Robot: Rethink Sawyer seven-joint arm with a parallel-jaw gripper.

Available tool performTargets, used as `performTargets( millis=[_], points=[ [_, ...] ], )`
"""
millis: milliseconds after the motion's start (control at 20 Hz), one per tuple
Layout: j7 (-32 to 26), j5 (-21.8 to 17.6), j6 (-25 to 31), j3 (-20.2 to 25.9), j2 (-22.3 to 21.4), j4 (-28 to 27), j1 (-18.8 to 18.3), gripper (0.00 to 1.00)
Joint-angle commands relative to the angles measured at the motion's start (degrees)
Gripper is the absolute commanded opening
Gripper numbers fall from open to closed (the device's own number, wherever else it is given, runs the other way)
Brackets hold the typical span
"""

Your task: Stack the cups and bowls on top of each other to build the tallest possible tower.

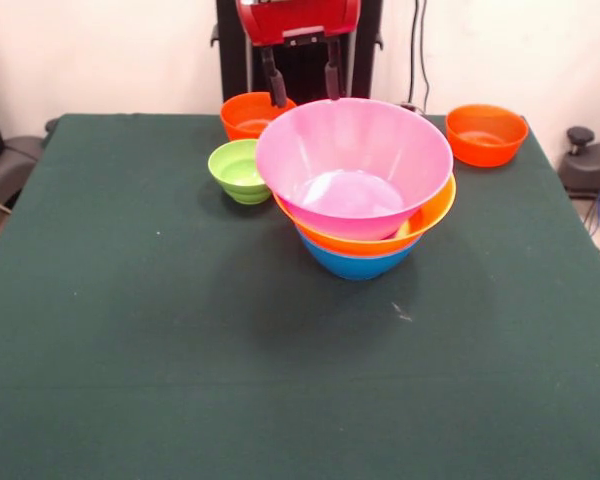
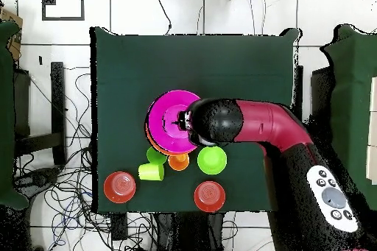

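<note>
The tower stands mid-table: a large pink bowl (image 1: 352,165) (image 2: 169,119) nested in a yellow-orange bowl (image 1: 432,213), which sits in a blue bowl (image 1: 360,262). My gripper (image 1: 303,78) hangs open and empty above the pink bowl, touching nothing. A small green bowl (image 1: 240,170) (image 2: 211,160) and two orange bowls (image 1: 250,112) (image 1: 485,133) sit on the cloth behind the tower. In the overhead view, three cups cluster beside the tower: lime-yellow (image 2: 151,172) on its side, green (image 2: 155,156) and orange (image 2: 178,162). The tower hides them in the front view.
The red arm (image 2: 254,124) reaches across the table over the tower's edge. The green cloth table (image 1: 160,360) ends close behind the orange bowls (image 2: 119,187) (image 2: 209,196). Cables lie on the floor around the table.
</note>
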Motion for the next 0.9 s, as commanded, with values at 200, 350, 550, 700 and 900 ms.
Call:
performTargets(
  millis=[200,350,550,700,900],
  points=[
    [2.2,-0.2,-3.4,1.5,4.3,-3.4,2.4,1.00],
    [1.5,-0.6,-1.2,1.3,4.1,-5.1,2.8,1.00],
    [0.4,-0.1,6.1,1.2,2.5,-8.7,3.7,1.00],
    [-0.8,2.0,12.4,2.2,1.7,-11.8,3.3,1.00],
    [-2.6,1.0,20.5,2.2,2.1,-19.6,4.3,1.00]
  ],
)
